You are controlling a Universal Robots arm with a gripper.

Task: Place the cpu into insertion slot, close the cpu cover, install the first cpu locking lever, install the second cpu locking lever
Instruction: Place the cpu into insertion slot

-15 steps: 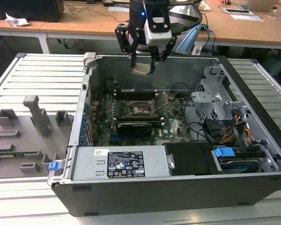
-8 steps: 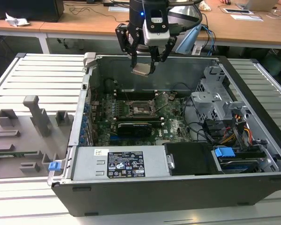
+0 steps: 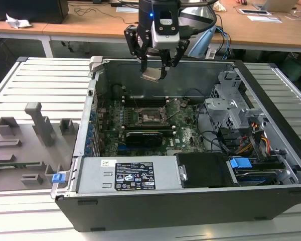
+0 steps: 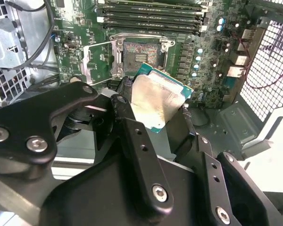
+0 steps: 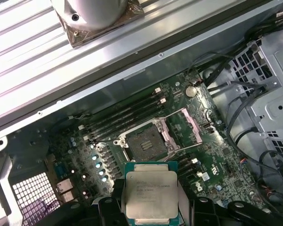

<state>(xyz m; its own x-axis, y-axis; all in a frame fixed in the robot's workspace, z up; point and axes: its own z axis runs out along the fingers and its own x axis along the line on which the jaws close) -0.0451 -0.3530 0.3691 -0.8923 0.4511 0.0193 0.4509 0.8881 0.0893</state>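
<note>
Fingers of matte black metal, studded with screws, are clamped on the cpu by opposite edges. In the exterior view the gripper hangs at twelve o'clock, over the far wall of the computer case. The cpu is a flat square chip held tilted in the air, well apart from the insertion slot, with a brushed silvery lid, a thin green rim and a tan underside. That slot, a dark square socket in a silver rim, sits bare on the green motherboard. The cpu cover, a thin metal frame, is flipped open beside it, and long black memory slots run alongside. The case lies open on a ribbed grey metal table, with a grey fixture plate at nine o'clock and a wooden desk at eleven.
</note>
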